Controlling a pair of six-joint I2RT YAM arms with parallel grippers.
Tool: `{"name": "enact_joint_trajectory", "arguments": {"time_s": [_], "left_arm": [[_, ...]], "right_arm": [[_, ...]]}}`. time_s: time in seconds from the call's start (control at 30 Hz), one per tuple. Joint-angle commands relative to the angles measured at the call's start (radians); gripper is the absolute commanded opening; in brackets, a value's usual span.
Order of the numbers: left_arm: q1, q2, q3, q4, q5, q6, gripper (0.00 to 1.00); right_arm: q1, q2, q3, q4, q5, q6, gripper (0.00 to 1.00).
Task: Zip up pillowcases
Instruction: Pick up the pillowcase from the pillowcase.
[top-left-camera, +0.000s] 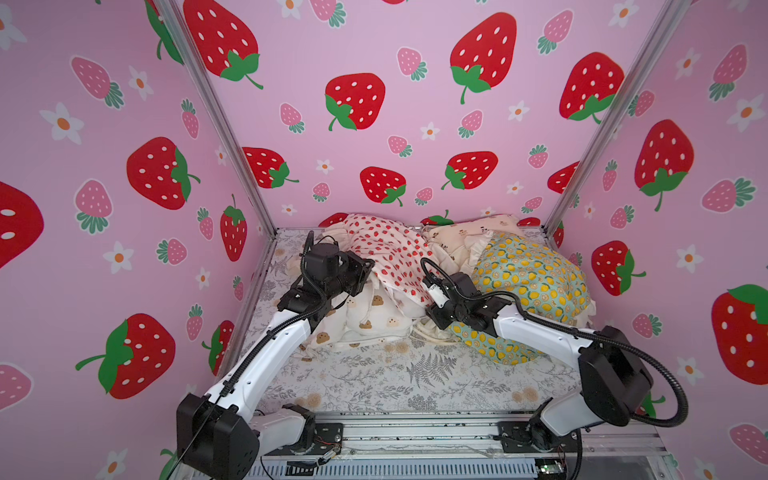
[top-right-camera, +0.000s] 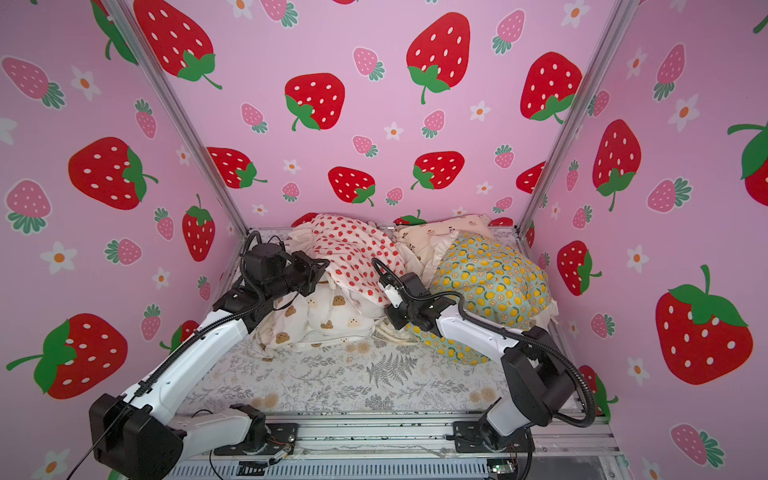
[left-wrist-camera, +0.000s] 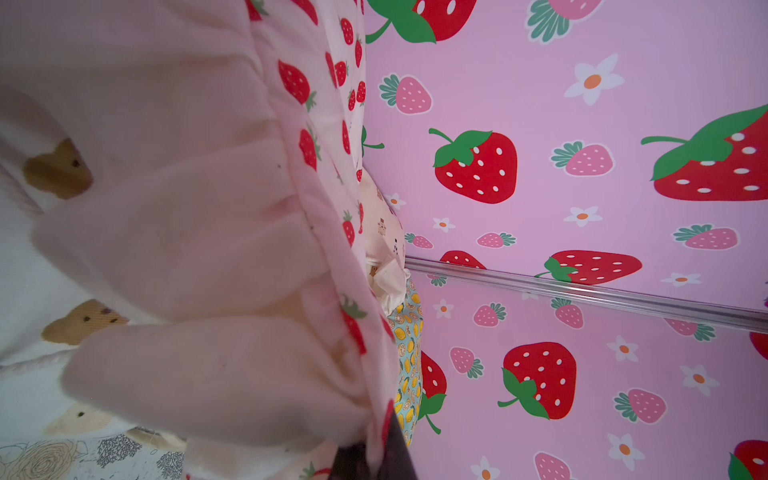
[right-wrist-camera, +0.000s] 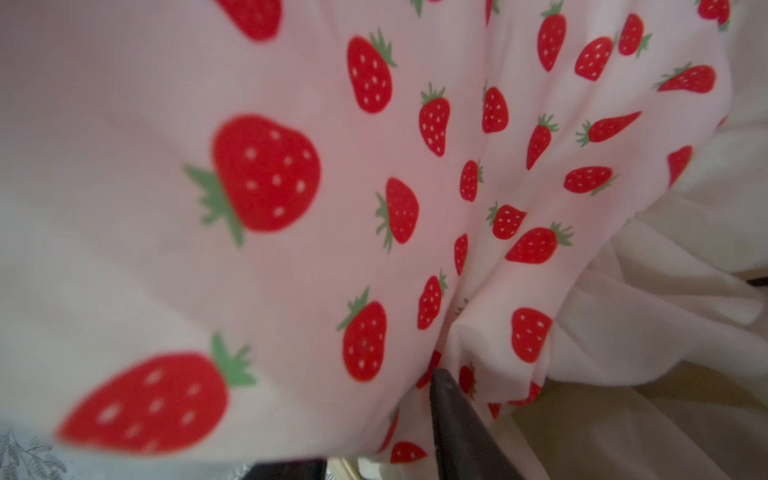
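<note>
Four pillowcases lie heaped at the back of the bed. The strawberry pillowcase (top-left-camera: 386, 253) (top-right-camera: 353, 253) lies over the cookie-print one (top-left-camera: 374, 316) (top-right-camera: 324, 316). The lemon pillowcase (top-left-camera: 532, 278) (top-right-camera: 494, 278) sits to the right, with the bear-print one (top-left-camera: 457, 237) (top-right-camera: 428, 237) behind it. My left gripper (top-left-camera: 368, 266) (left-wrist-camera: 376, 457) is shut on the strawberry pillowcase's left edge beside its cream ruffle (left-wrist-camera: 199, 249). My right gripper (top-left-camera: 428, 313) (right-wrist-camera: 374, 449) is at that pillowcase's lower right corner, its fingers (right-wrist-camera: 457, 415) apart with strawberry fabric bulging between them. No zipper shows.
A grey fern-print sheet (top-left-camera: 415, 374) (top-right-camera: 374, 374) covers the bed in front of the heap. Pink strawberry walls (top-left-camera: 374, 104) close in the left, back and right sides. A metal rail (top-left-camera: 415, 432) carrying both arm bases runs along the front.
</note>
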Motion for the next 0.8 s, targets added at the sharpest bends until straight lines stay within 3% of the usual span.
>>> {"name": "enact_joint_trajectory", "arguments": {"time_s": [0.0,0.13,0.43,0.77], "left_arm": [[0.008,0.000,0.048,0.017,0.010,-0.008,0.00],[0.018,-0.001,0.050,0.012,0.022,-0.007,0.00],[0.034,0.000,0.063,0.012,0.029,-0.007,0.00],[0.086,0.039,0.222,-0.015,0.073,-0.031,0.00]], "right_arm": [[0.004,-0.001,0.009,0.048,0.041,-0.012,0.33],[0.003,-0.024,0.005,0.035,0.075,-0.025,0.27],[-0.009,-0.106,0.062,0.008,0.063,-0.014,0.03],[-0.072,-0.153,0.408,-0.263,0.051,0.121,0.00]]}}
